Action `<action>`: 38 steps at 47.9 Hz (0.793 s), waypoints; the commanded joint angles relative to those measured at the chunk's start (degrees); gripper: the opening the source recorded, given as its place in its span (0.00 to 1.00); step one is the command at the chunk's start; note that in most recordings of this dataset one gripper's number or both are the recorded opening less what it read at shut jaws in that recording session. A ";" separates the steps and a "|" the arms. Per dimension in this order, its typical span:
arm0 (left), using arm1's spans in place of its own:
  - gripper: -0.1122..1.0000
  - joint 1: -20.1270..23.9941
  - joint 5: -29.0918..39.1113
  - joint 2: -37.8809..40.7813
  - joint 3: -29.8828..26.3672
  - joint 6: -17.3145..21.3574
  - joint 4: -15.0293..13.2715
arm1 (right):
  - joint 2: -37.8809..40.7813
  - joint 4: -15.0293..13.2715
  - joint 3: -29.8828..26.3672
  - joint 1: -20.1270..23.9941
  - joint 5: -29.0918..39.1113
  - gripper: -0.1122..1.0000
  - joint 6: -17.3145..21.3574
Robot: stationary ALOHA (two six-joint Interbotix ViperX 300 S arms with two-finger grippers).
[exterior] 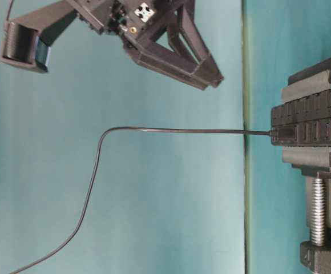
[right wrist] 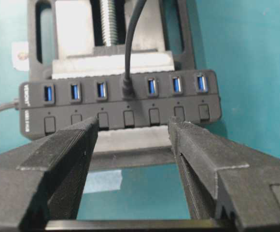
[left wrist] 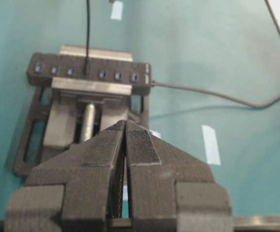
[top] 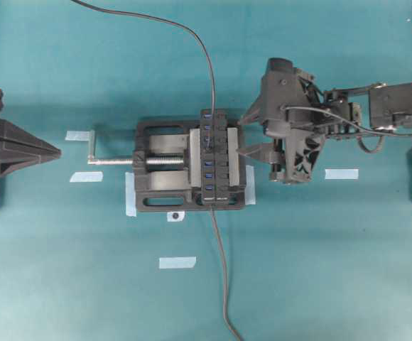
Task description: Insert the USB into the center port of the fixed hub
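Sitting plugged into the fixed hub [right wrist: 120, 104], the USB [right wrist: 127, 87]; right gripper [right wrist: 133, 140] gaping, left gripper [left wrist: 125, 145] clenched.

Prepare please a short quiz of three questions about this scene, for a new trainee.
1. True or false: the plug already sits in the middle port of the hub.
2. How many blue ports stay free on each side of the plug? A) two B) three C) four
3. Which gripper has its jaws wide apart, and does it hold anything?

Key
1. True.
2. B, three on each side.
3. The right gripper; it holds nothing. The left gripper is shut and away from the vise.
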 commanded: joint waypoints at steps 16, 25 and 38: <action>0.10 -0.09 -0.26 0.53 -1.23 -0.09 0.00 | -5.01 0.00 2.37 -0.26 -2.55 0.74 0.44; 0.10 0.00 -0.26 0.44 -1.23 -0.09 0.09 | -6.59 0.00 4.04 -0.35 -4.31 0.75 0.44; 0.10 -0.09 -0.26 0.53 -1.23 -0.09 0.09 | -6.94 0.00 5.54 -0.26 -6.86 0.75 0.44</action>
